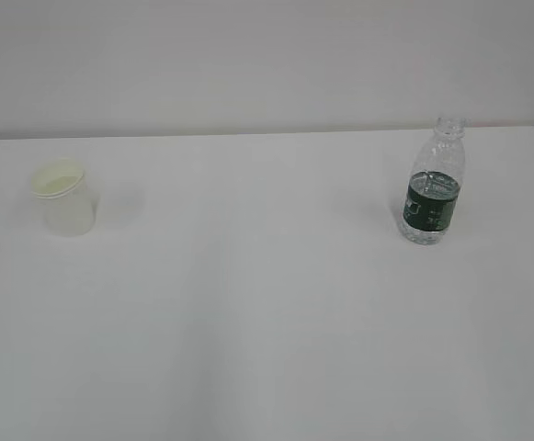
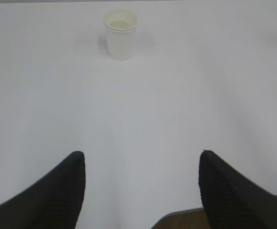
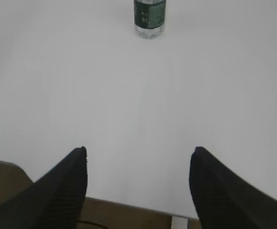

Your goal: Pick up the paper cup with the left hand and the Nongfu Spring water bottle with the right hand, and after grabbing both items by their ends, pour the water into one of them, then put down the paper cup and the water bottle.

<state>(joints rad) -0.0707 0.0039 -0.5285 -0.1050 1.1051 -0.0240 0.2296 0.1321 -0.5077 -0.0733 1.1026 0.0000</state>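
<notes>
Paper cup (image 1: 62,197): small, off-white, tapered, with a rolled rim and a cream inside; it stands upright at about 9 o'clock on the white surface (image 1: 267,322). From the left wrist it sits far ahead at 12 o'clock (image 2: 120,34), nothing touching it.

Water bottle (image 1: 434,182): small, clear plastic, a dark green label band round its middle, ribbed neck, no cap; upright at about 3 o'clock, well apart from the cup. The right wrist view catches only its lower half (image 3: 149,16), at 12 o'clock.

Water (image 1: 428,228): clear liquid seems to fill the bottle's lower part, though the level is hard to read through the plastic.

Left gripper (image 2: 142,157): black fingers (image 2: 57,191) spread wide, holding nothing, well above the near edge of the surface.

Right gripper (image 3: 139,153): black fingers (image 3: 224,191) likewise spread apart and empty, over the near edge, far from the bottle.
</notes>
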